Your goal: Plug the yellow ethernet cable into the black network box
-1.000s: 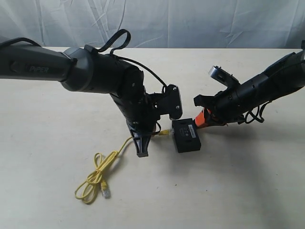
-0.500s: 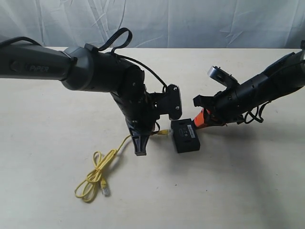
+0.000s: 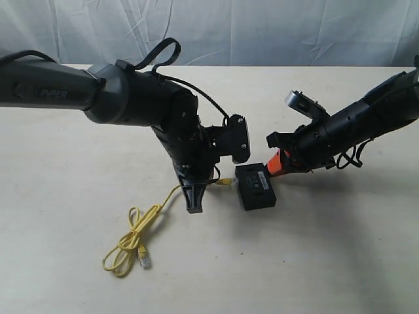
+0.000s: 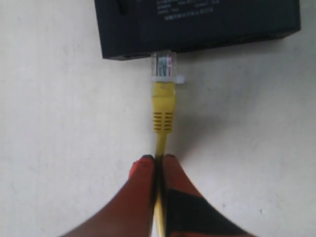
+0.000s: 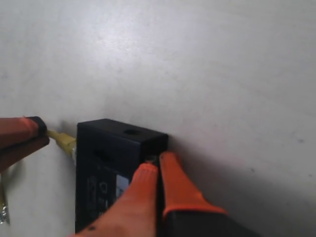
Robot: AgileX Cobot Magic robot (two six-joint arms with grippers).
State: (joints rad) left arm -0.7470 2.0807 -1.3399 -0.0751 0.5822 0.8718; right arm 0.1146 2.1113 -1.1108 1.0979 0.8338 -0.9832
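Note:
The black network box (image 3: pixel 255 186) lies flat on the table between the two arms. The yellow ethernet cable (image 3: pixel 134 241) runs from a loop near the front left up to its clear plug (image 4: pixel 163 66), whose tip sits at the edge of the box's (image 4: pixel 197 22) side. My left gripper (image 4: pixel 157 160) is shut on the cord just behind the yellow boot (image 4: pixel 163 108). In the exterior view it (image 3: pixel 211 184) is just left of the box. My right gripper (image 5: pixel 157 160) is shut, its orange tips pressed against the opposite end of the box (image 5: pixel 106 148), holding nothing.
The cable's free plug (image 3: pixel 145 263) lies at the front left on the pale table (image 3: pixel 327 248). A wrinkled white backdrop (image 3: pixel 262 33) closes the far edge. The left arm's black wires (image 3: pixel 163 52) arc above its wrist.

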